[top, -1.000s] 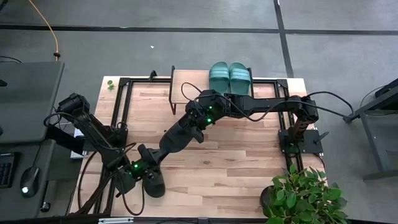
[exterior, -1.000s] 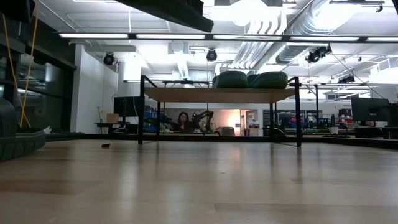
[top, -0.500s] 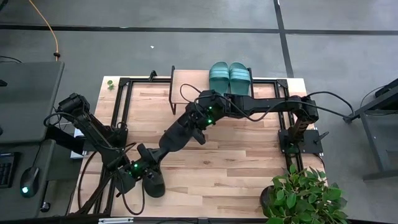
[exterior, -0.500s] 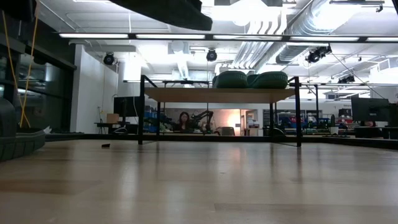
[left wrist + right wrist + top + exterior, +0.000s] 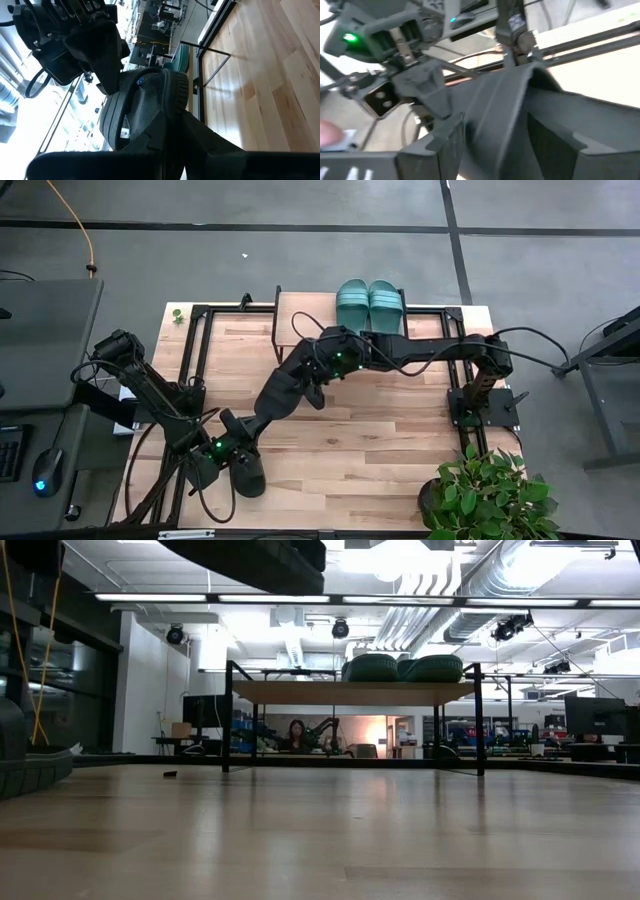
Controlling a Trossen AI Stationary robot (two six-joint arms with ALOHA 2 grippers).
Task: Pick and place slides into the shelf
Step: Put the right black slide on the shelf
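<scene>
A black slide (image 5: 277, 392) hangs in the air over the table, running from my left gripper (image 5: 228, 442) up toward my right gripper (image 5: 314, 376). My left gripper is shut on its near end. My right gripper is open, its fingers on either side of the slide's far end (image 5: 530, 105); I cannot tell whether they touch it. A second black slide (image 5: 245, 477) lies sole-down on the table beside my left gripper. Two teal slides (image 5: 370, 305) rest side by side on the shelf's (image 5: 300, 315) plank top at the far edge. My left gripper holds the black slide by its near end (image 5: 165, 145); its own fingers hide the place of contact. It comes in level from the table's near left. The slide is lifted clear of the table and reaches away toward the far right, strap (image 5: 150, 95) sideways.
A black metal frame (image 5: 195, 360) runs along the tabletop's left and far sides. A potted plant (image 5: 490, 495) stands at the near right corner. Bare wood (image 5: 390, 430) lies right of the arms. A person (image 5: 296, 732) sits in the room beyond the shelf.
My right gripper has rolled at the wrist and opened around the slide's far end. The held slide has turned a little, its far end shifting slightly toward the table's left, while its near end has stayed in my left gripper.
</scene>
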